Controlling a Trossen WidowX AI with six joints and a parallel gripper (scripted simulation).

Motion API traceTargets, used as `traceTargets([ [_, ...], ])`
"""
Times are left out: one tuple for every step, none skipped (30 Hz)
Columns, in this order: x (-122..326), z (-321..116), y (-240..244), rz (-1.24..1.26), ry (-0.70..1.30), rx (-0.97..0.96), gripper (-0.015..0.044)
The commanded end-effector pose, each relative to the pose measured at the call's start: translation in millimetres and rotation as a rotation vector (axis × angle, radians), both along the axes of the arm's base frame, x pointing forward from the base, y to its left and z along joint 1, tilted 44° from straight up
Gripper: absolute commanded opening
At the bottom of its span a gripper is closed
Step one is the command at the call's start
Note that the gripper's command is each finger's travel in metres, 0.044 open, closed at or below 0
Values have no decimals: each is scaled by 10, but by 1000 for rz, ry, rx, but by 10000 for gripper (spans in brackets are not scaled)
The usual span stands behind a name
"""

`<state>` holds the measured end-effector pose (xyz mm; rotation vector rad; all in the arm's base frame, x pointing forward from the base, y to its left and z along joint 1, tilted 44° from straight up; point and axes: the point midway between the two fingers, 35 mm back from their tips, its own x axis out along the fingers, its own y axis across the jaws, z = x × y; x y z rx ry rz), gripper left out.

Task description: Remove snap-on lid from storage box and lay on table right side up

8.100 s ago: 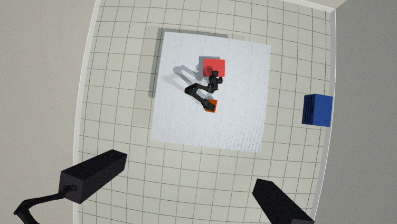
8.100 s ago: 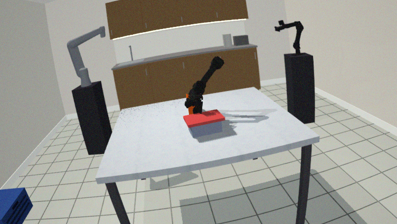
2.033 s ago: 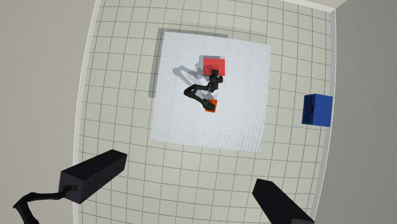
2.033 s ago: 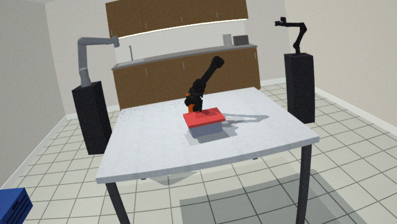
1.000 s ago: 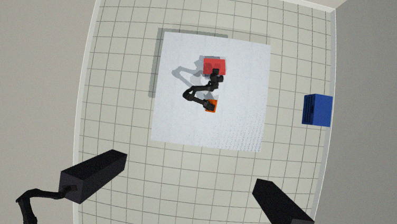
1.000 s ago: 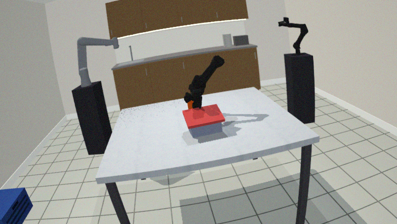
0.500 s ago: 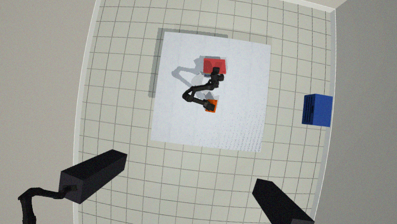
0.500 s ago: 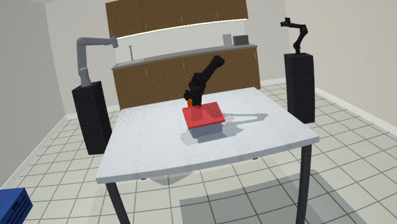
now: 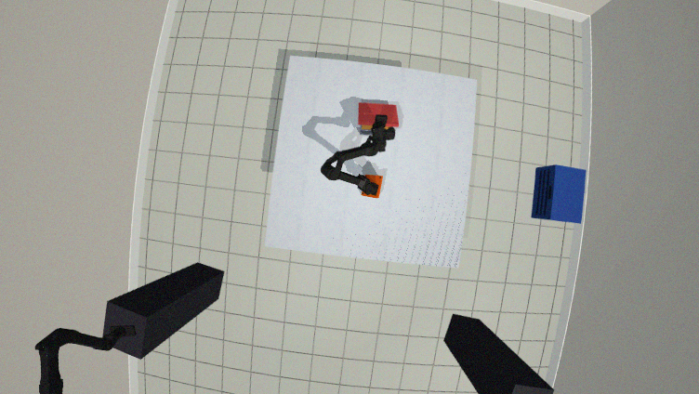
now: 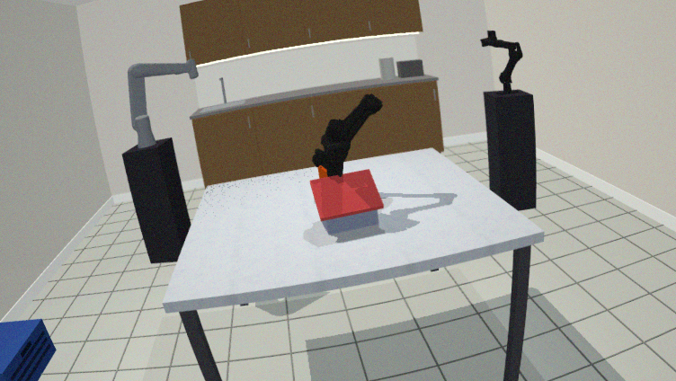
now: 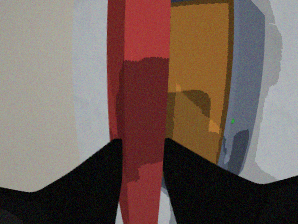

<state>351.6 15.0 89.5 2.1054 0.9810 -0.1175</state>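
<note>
On the white tabletop (image 9: 318,210), the black arm (image 9: 337,168) bends toward the left edge from its orange base plate (image 9: 378,194), near the middle. Its gripper (image 9: 380,118) reaches the red lid (image 9: 372,111), closer to the top edge than the bottom. An amber strip below the lid may be the box's inside.

No readable text, label, brand, number or sign shows on anything in the three views.

Lid (image 9: 372,111) (image 10: 350,196) (image 11: 145,35) tilted on box (image 9: 364,131) (image 10: 352,222) (image 11: 250,75), atop table (image 9: 318,215) (image 10: 245,255) (image 11: 90,75).
</note>
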Motion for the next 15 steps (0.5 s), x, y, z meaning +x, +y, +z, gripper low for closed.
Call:
traceTargets([
  [62,79,-47,0,-15,-4,0],
  [73,90,-54,0,-15,-4,0],
  [83,101,-61,0,-15,-4,0],
  [95,112,-67,0,-15,-4,0],
  [106,123,-74,0,-15,-4,0],
  [117,134,-80,0,-15,-4,0],
  [129,145,-87,0,-15,-4,0],
  [140,155,-93,0,-15,-4,0],
  [150,166,-100,0,-15,-4,0],
  [158,176,-107,0,-15,-4,0],
  [163,186,-115,0,-15,-5,0],
  [171,197,-123,0,-15,-5,0],
  [188,208,-128,0,-15,-5,0],
  [209,221,-132,0,-15,-5,0],
  [225,233,-138,0,-16,-5,0],
])
